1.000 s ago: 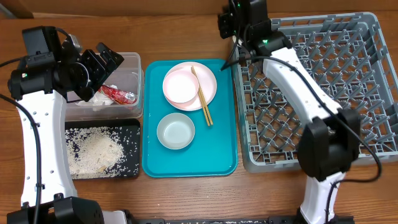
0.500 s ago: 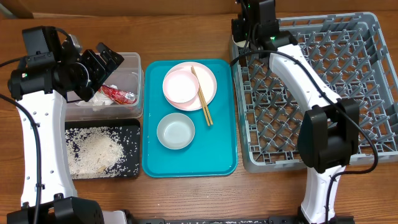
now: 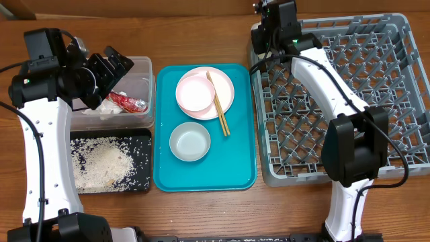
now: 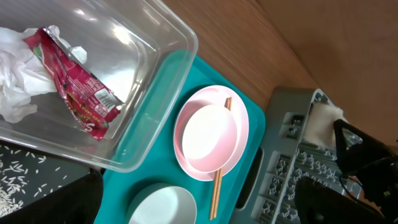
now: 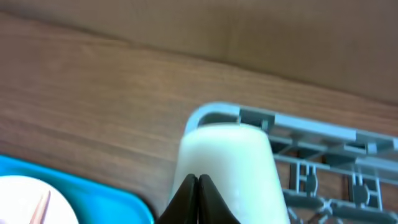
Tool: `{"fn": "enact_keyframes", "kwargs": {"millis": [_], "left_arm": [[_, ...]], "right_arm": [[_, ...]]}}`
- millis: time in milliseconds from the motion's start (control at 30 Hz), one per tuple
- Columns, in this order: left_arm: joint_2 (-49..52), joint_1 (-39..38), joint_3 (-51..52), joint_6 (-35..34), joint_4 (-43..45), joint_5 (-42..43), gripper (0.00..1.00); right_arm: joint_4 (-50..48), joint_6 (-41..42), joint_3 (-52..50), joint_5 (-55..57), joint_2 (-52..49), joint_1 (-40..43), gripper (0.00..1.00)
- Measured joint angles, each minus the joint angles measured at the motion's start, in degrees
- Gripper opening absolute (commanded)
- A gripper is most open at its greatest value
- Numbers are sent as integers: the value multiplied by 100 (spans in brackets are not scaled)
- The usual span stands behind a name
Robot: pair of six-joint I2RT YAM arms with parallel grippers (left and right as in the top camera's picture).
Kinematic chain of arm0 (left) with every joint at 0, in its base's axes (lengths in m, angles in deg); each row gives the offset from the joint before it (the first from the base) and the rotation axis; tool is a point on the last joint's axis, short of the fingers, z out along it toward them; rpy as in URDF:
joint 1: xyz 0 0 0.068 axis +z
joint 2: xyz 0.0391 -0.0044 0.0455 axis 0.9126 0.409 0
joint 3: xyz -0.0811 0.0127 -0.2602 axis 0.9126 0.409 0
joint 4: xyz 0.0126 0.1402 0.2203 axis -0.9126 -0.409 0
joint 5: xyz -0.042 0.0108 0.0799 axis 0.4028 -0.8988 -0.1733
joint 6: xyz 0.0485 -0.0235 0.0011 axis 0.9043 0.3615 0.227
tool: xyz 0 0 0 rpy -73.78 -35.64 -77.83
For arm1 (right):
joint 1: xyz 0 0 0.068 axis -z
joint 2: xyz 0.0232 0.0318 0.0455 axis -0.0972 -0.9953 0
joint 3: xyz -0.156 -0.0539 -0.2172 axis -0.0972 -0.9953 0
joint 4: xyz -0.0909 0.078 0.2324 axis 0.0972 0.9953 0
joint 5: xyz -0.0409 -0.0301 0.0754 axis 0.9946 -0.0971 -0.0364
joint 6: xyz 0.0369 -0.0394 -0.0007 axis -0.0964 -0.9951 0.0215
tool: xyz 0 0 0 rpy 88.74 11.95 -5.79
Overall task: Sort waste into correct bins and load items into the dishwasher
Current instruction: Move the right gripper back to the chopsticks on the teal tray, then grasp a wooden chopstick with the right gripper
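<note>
My right gripper [image 5: 197, 178] is shut on a small white cup [image 5: 236, 155], held over the near-left corner of the grey dishwasher rack [image 3: 403, 23]. In the overhead view that gripper [image 3: 267, 30] hides the cup. A pink plate [image 3: 227, 94] on the teal tray carries a pale bowl [image 3: 193, 93] and chopsticks [image 3: 218, 104]. A second pale bowl [image 3: 189, 142] sits below it. My left gripper [image 3: 115, 64] hangs open above the clear tub [image 3: 144, 87], which holds a red wrapper [image 4: 78, 93] and a white napkin [image 4: 18, 74]. Rice [image 3: 104, 163] lies in the black tray [image 3: 144, 138].
The teal tray [image 3: 235, 161] lies between the two bins and the rack. The rack's peg rows [image 3: 376, 101] hold nothing that I can see. Bare wooden table runs along the back edge and in front of the tray.
My right gripper has moved to the right, from beside the rack's corner to over it. The left arm and the things on the tray have not moved.
</note>
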Motion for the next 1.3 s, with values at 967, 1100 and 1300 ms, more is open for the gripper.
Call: {"fn": "enact_keyframes", "kwargs": {"millis": [967, 1100, 1300], "left_arm": [[0, 0, 0, 0, 2, 15, 100], [0, 0, 0, 0, 2, 15, 100], [0, 0, 0, 0, 0, 15, 100]], "right_arm": [[3150, -2, 7, -363, 1272, -7, 6], [3630, 2, -52, -1338, 1263, -15, 9], [3908, 26, -140, -2284, 1263, -192, 10]]}}
